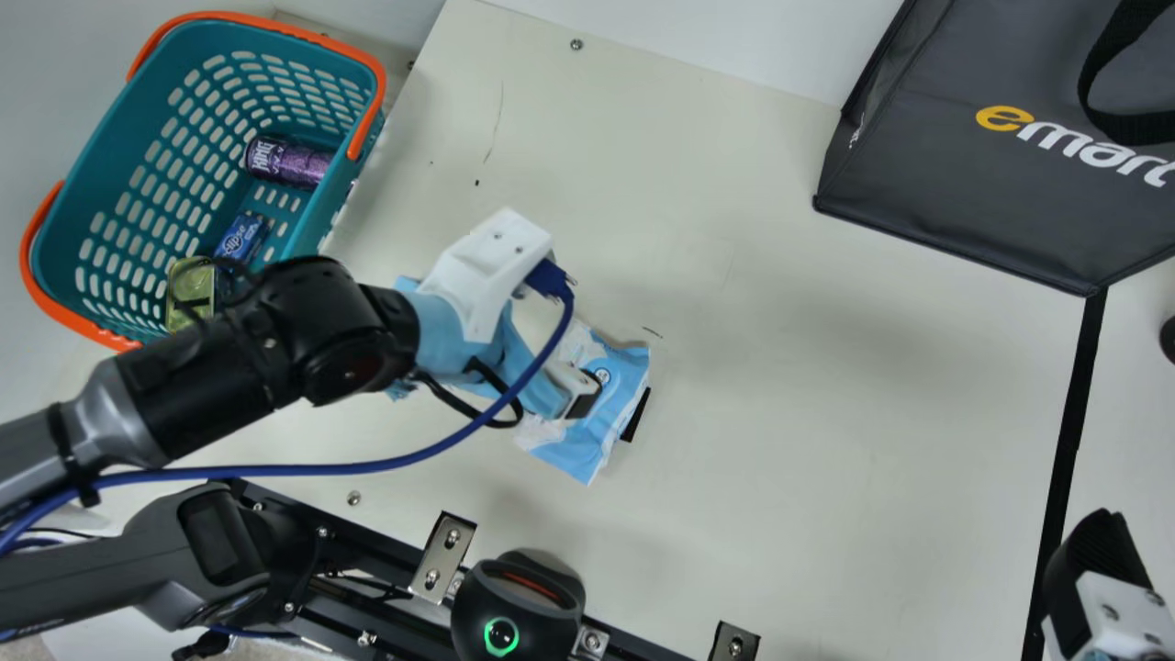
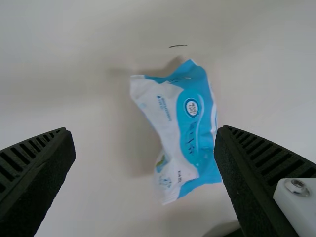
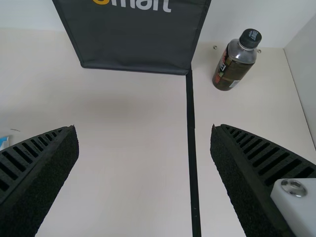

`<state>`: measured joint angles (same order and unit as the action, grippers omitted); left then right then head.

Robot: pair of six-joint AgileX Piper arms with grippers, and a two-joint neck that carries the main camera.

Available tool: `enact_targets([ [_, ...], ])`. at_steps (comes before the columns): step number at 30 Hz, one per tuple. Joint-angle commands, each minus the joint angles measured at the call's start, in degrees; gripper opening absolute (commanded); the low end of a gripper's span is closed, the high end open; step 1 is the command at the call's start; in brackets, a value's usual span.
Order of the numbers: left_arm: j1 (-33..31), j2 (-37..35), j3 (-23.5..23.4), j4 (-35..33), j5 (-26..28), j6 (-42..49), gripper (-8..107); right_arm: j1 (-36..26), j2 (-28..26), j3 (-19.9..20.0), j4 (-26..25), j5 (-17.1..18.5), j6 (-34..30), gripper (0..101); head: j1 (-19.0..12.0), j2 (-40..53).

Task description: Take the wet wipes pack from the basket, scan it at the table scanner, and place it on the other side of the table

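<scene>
Main view: so the wet wipes pack (image 1: 587,445) is lying on the cream table (image 1: 780,386) around the middle of the frame, blue and white side up. The left gripper (image 1: 583,399) hangs right over it, covering part of it from this angle. Upper left there's the teal basket (image 1: 275,28) with orange handles, holding a purple can (image 1: 285,163), a small blue package (image 1: 243,237) and something yellow-green (image 1: 190,285), partly hidden by the arm. Upper right is a big dark bag (image 1: 973,184). The table scanner (image 1: 514,610), with its green ring lit, is at the bottom, a bit left of center. The right gripper (image 1: 1092,569) pokes in at the lower right corner, near the black strip (image 1: 1069,413) running down the table.

Left wrist view: fingers are spread wide, and the pack is in sight between them, one finger overlapping its edge. Can't tell from here if they touch.

Right wrist view: also wide, with table between the fingers. The strip runs past there toward a corner of the bag, and a dark bottle with a black cap (image 3: 236,61) stands on the strip's other side from the pack.
</scene>
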<state>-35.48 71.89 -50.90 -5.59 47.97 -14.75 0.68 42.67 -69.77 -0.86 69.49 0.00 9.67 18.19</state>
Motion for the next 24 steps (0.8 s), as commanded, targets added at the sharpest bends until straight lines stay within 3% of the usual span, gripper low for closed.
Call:
enact_targets([
  [1, 2.03, -1.26, 0.11, -0.39, 0.49, 2.00, 90, 0.00, 0.00, 0.00, 0.00, 0.00, 0.00, 95, -1.75, 0.23],
  [11, 12.48, -6.17, 0.70, -4.40, 3.40, 10.25, 90, 0.00, 0.00, 0.00, 0.00, 0.00, 0.00, 95, -1.75, 0.23],
  [19, 19.81, -8.22, 1.04, -7.90, 5.13, 16.07, 90, 0.00, 0.00, 0.00, 0.00, -0.05, 0.00, 95, -1.75, -10.46],
  [24, 19.79, -8.21, 1.06, -7.87, 5.17, 15.90, 90, 0.00, 0.00, 0.00, 0.00, -0.05, 0.00, 95, -1.75, -17.12],
])
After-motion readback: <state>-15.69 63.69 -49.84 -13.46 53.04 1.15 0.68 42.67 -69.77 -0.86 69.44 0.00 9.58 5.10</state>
